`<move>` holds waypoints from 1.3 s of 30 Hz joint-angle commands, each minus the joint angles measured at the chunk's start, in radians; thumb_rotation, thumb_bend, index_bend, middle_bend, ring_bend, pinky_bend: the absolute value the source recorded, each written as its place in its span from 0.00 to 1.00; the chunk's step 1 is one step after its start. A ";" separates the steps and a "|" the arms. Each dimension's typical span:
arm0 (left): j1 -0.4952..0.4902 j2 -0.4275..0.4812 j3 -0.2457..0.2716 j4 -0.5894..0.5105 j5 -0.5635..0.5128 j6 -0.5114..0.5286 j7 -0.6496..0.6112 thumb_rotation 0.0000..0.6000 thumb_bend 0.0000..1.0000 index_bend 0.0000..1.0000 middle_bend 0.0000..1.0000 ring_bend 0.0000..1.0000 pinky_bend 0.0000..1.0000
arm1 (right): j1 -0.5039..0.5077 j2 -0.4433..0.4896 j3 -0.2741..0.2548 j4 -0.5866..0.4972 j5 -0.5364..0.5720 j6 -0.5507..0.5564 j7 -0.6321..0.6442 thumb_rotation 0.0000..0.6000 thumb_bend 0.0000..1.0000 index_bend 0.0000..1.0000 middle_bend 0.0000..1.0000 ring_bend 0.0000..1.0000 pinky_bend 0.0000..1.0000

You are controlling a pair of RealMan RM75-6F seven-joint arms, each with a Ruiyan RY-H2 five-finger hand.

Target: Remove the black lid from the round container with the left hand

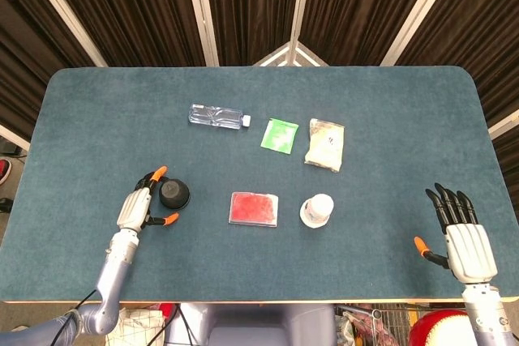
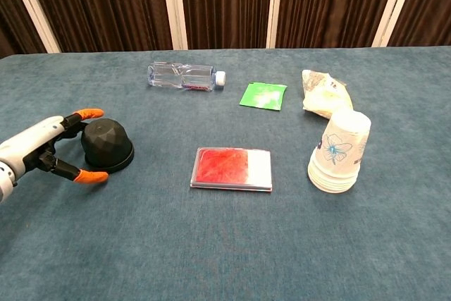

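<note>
The round container with its black faceted lid (image 1: 173, 194) (image 2: 106, 144) stands on the blue table at the left. My left hand (image 1: 139, 207) (image 2: 51, 147) is right beside it on its left, fingers spread around the lid's side, orange fingertips (image 2: 90, 113) above and below it. The hand holds nothing; I cannot tell whether it touches the lid. My right hand (image 1: 460, 232) rests open near the table's front right edge, seen only in the head view.
A red flat case (image 2: 232, 168) lies right of the container. A stack of paper cups (image 2: 340, 151), a clear bottle (image 2: 184, 75), a green packet (image 2: 263, 95) and a pale snack bag (image 2: 320, 94) lie further right and back. The table edge (image 1: 243, 303) runs well away in front.
</note>
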 commanded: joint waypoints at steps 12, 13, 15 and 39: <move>-0.011 -0.027 -0.001 0.032 0.013 0.013 -0.038 1.00 0.36 0.05 0.24 0.00 0.00 | 0.001 0.002 0.000 0.003 0.003 -0.004 0.012 1.00 0.29 0.07 0.02 0.07 0.01; -0.012 -0.028 0.000 0.033 0.014 0.012 -0.036 1.00 0.36 0.05 0.24 0.00 0.00 | 0.001 0.002 -0.001 0.004 0.003 -0.004 0.014 1.00 0.29 0.07 0.02 0.07 0.01; -0.015 -0.031 0.002 0.038 0.013 0.008 -0.032 1.00 0.36 0.05 0.23 0.00 0.00 | 0.003 -0.001 0.000 0.000 0.003 -0.007 0.009 1.00 0.29 0.07 0.02 0.07 0.01; 0.003 0.018 -0.017 -0.047 0.079 0.118 -0.125 1.00 0.57 0.12 0.42 0.00 0.00 | 0.007 0.004 -0.003 -0.013 0.001 -0.013 0.012 1.00 0.29 0.07 0.02 0.07 0.01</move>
